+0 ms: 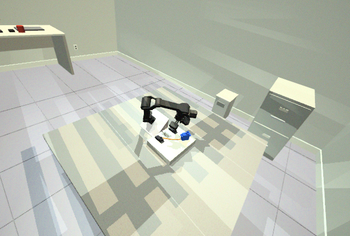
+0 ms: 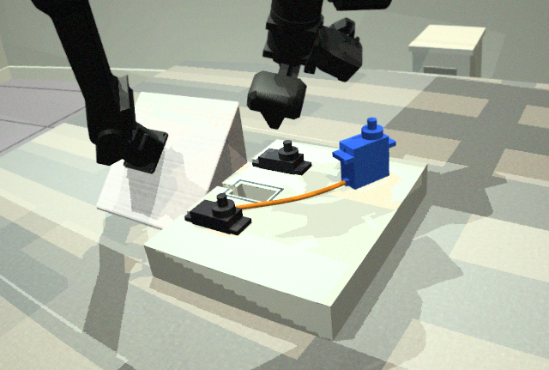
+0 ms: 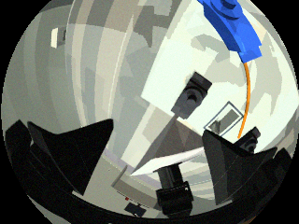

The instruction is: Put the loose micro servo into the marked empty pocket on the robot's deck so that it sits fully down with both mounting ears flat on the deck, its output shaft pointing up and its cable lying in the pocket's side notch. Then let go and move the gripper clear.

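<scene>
The loose blue servo [image 1: 185, 136] [image 2: 368, 161] [image 3: 235, 30] stands upright on the white deck [image 1: 169, 154] [image 2: 310, 268] [image 3: 168, 84], shaft up, ears above the deck. Its orange cable [image 2: 292, 199] [image 3: 249, 93] runs to beside the near black servo [image 1: 159, 138] [image 2: 217, 215] [image 3: 249, 140]. The marked pocket [image 2: 274, 194] [image 3: 217, 114] is empty, between that servo and the far black servo [image 2: 283, 160] [image 3: 192, 95]. My gripper [image 1: 173, 131] [image 2: 275, 125] [image 3: 159, 129] is open and empty, above the deck's far side, clear of the blue servo. In the exterior view one finger hides the other.
A white sloped block [image 2: 177, 135] adjoins the deck on the pocket side, beside the arm's base [image 2: 146, 148]. Both black servos rise from the deck around the pocket. A small cabinet [image 1: 224, 100] [image 2: 448, 38] and a filing cabinet [image 1: 282, 114] stand farther off.
</scene>
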